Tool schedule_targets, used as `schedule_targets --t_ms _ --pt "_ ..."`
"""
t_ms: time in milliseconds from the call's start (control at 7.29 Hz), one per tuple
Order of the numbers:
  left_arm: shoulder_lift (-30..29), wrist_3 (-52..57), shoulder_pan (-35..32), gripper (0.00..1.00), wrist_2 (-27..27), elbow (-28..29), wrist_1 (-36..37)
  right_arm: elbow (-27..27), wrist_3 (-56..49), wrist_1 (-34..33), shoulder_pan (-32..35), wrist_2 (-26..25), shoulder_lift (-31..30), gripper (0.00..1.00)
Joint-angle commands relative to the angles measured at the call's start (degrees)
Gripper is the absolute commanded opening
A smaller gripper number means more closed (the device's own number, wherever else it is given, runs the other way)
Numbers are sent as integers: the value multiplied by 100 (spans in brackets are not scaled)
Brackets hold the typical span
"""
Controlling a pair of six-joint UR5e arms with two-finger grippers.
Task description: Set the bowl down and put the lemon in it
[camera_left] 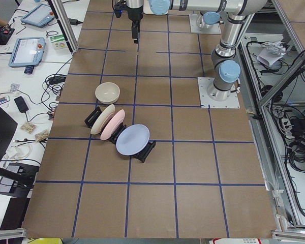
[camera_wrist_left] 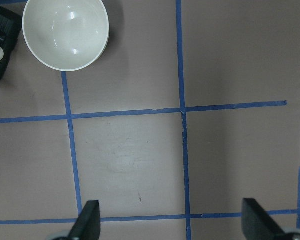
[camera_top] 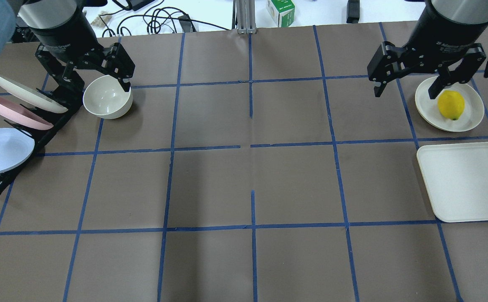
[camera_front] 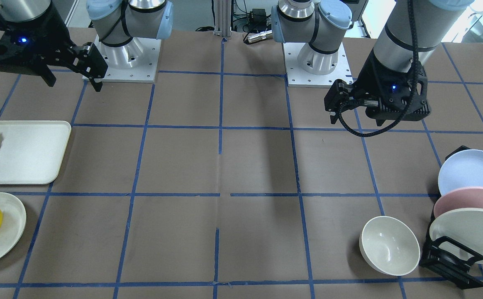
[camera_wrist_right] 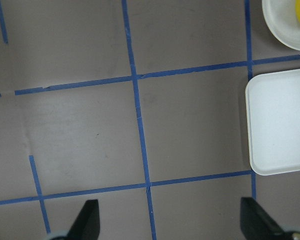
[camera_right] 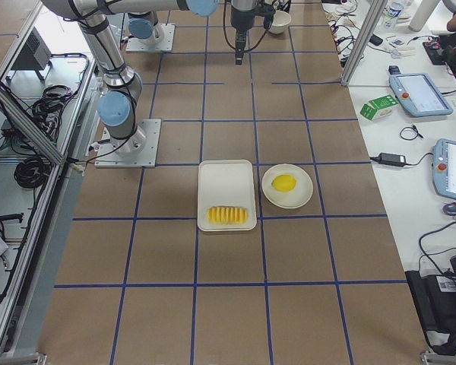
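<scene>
We judge the step in hand to be picking up the deep cream-white glossy bowl (camera_top: 107, 100); it stands upright on the brown paper-covered table (camera_top: 252, 188), just beside the black plate rack (camera_front: 453, 270). Our left gripper (camera_wrist_left: 172, 225) hangs above it and off to one side, fingers spread wide and holding nothing; we should pinch the rim on the side away from the rack. The bright yellow oval lemon (camera_top: 450, 105) lies on a flat cream-white round plate (camera_top: 426, 109); the right gripper (camera_wrist_right: 171, 225) is likewise wide apart and empty.

Cream-white bowl (camera_front: 389, 251), bright yellow lemon (camera_top: 451, 105) — brown table (camera_top: 210, 188) gridded with blue tape (camera_top: 253, 227).
</scene>
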Motion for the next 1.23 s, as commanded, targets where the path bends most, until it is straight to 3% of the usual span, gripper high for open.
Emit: schedule_targets --t_ms 0,137,411,823,1097 --pt "-95 -51 -50 100 -247 4 93 23 14 -27 -536 -62 57 100" --pt "53 -17 -172 100 -178 12 -55 31 5 -45 -564 -72 188 100" --pt "143 -8 -191 100 -142 82 -311 31 -160 -1172 -808 -80 706 100" --pt "125 -17 -191 100 -150 13 -259 14 -2048 -1319 -1634 -54 1128 100" --pt "-233 349 36 100 -151 -13 413 -4 -2680 -2132 -1856 -54 1506 100"
